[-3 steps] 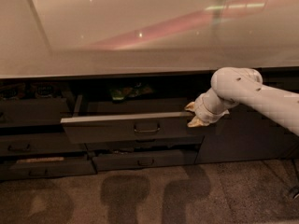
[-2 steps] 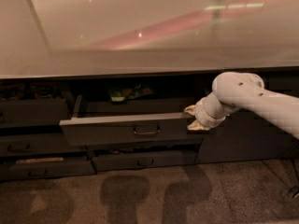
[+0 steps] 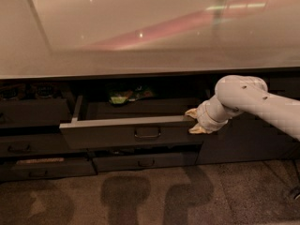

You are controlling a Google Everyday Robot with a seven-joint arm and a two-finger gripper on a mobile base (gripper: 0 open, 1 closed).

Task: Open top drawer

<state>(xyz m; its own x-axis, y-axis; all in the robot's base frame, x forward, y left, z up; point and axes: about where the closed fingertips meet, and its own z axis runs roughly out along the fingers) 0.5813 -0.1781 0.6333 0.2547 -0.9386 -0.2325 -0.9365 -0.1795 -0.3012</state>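
The top drawer (image 3: 108, 134) is a wide dark grey front with a small loop handle (image 3: 147, 134) at its centre. It stands pulled out from under the counter, its light grey left side (image 3: 77, 109) showing. A green packet (image 3: 121, 97) lies inside at the back. My gripper (image 3: 193, 121) is at the drawer's right end, its pale fingers (image 3: 191, 112) against the top right corner of the front. The white arm (image 3: 253, 102) reaches in from the right.
A pale glossy countertop (image 3: 150, 32) overhangs the drawers. Narrower dark drawers sit to the left (image 3: 33, 111) and below (image 3: 145, 162). A dark cabinet door (image 3: 248, 139) is behind the arm on the right. Carpeted floor (image 3: 150, 196) lies in front.
The drawer has slid a little further out toward the camera, and the gripper has moved with its right end, slightly down and forward.
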